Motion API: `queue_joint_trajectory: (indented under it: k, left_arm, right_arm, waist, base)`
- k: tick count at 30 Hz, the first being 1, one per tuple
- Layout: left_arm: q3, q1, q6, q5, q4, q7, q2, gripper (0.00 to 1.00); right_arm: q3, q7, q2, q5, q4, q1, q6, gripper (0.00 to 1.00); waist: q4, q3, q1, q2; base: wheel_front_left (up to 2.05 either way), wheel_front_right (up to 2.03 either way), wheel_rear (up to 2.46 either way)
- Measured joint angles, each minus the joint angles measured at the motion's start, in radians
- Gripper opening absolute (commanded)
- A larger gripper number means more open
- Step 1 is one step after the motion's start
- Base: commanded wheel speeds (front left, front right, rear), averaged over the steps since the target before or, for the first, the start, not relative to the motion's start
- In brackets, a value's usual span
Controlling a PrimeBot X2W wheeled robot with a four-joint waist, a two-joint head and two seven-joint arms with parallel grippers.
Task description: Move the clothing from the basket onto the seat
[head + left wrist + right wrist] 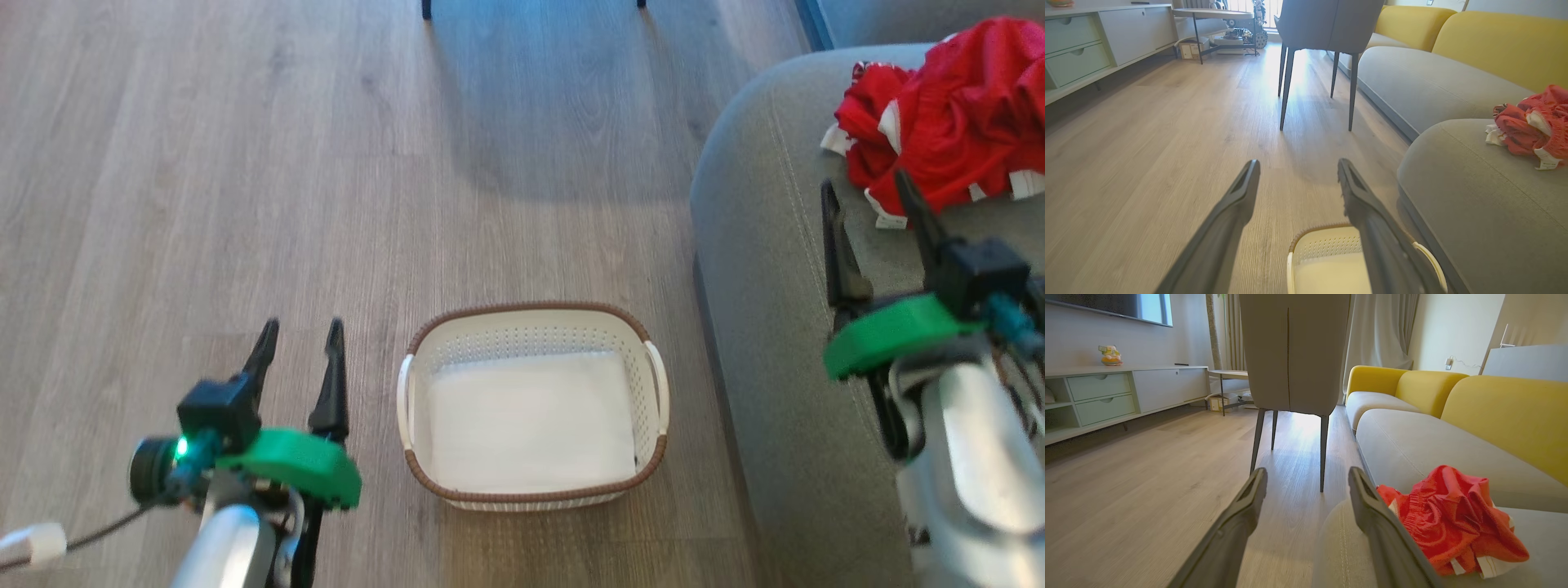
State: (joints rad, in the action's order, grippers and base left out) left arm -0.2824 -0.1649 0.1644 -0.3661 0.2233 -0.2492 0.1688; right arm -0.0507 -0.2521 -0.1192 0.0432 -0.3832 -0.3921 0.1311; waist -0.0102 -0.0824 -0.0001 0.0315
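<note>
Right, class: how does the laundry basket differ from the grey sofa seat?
The basket is white perforated plastic; the seat is grey fabric. The larger seat carries the red clothing; the basket, on the floor, has none inside. Both have rounded edges.

The clothing [955, 122] is thin, bright red cloth with a slight sheen and white trim, crumpled on the seat [767, 286], which is matt grey woven fabric with stitched seams. The basket [531, 335] is smooth off-white perforated plastic with a brown woven-look rim, and the floor [245, 163] under it is pale, matt, wood-grain planking. The left gripper [302, 325] and the right gripper [865, 180] each have matt black fingers [331, 384], a green plastic collar [302, 465] and a smooth, silvery, faintly glossy forearm [233, 543].
</note>
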Motion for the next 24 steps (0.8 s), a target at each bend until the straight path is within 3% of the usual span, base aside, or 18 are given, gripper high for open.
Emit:
queue_joint_trajectory:
  k: [6,12,24]
  left_arm:
    - [0.034,0.091,0.005,0.014,-0.02,0.0,-0.002,1.0]
    - [0.059,0.142,0.006,0.042,-0.048,0.0,-0.009,1.0]
    - [0.097,0.212,-0.021,0.051,-0.065,0.0,-0.03,1.0]
  right_arm:
    - [-0.039,0.0,0.053,-0.044,0.106,0.132,0.0,1.0]
    - [-0.031,0.0,0.062,-0.015,0.195,0.254,0.0,1.0]
    - [-0.019,0.003,0.067,0.055,0.235,0.368,0.0,1.0]
  waist:
    - [-0.019,0.031,0.0,0.0]
    - [-0.031,0.052,0.0,0.0]
    - [-0.032,0.086,0.0,0.0]
  base:
    - [0.0,0.0,0.0]
    - [0.0,0.0,0.0]
    - [0.0,0.0,0.0]
